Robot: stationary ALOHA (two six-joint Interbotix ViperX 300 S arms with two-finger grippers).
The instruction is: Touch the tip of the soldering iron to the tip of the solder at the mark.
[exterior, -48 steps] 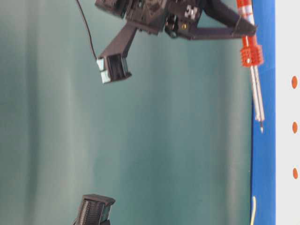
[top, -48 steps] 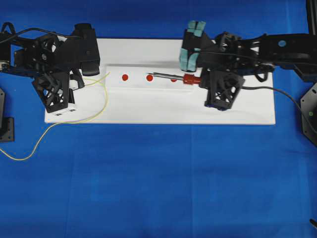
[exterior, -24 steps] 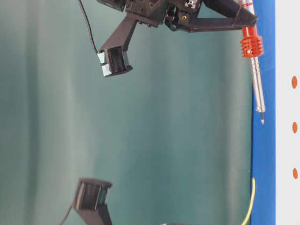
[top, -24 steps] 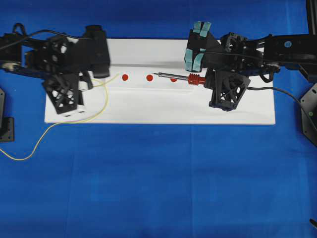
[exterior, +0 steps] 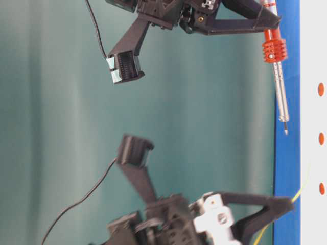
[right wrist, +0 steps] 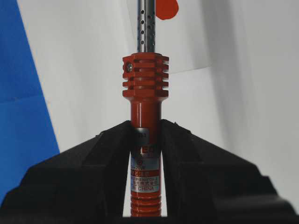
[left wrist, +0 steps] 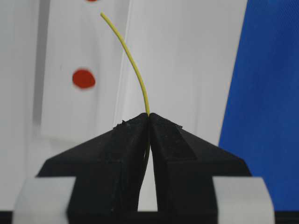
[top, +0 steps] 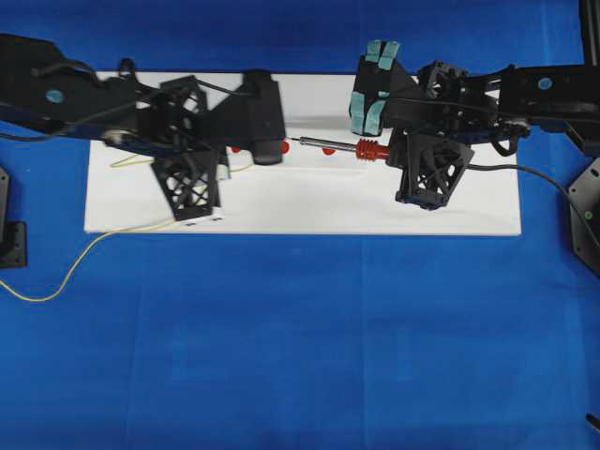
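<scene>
Both end effectors are gripping: left (left wrist: 148,122) pinching solder (left wrist: 131,65), right (right wrist: 145,140) clamping iron (right wrist: 145,84). Tips are apart; I'm judging contact undone.

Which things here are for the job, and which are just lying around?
For the job:
soldering iron
solder
red marks
left gripper
right gripper

Just there:
white board
blue cloth
</scene>
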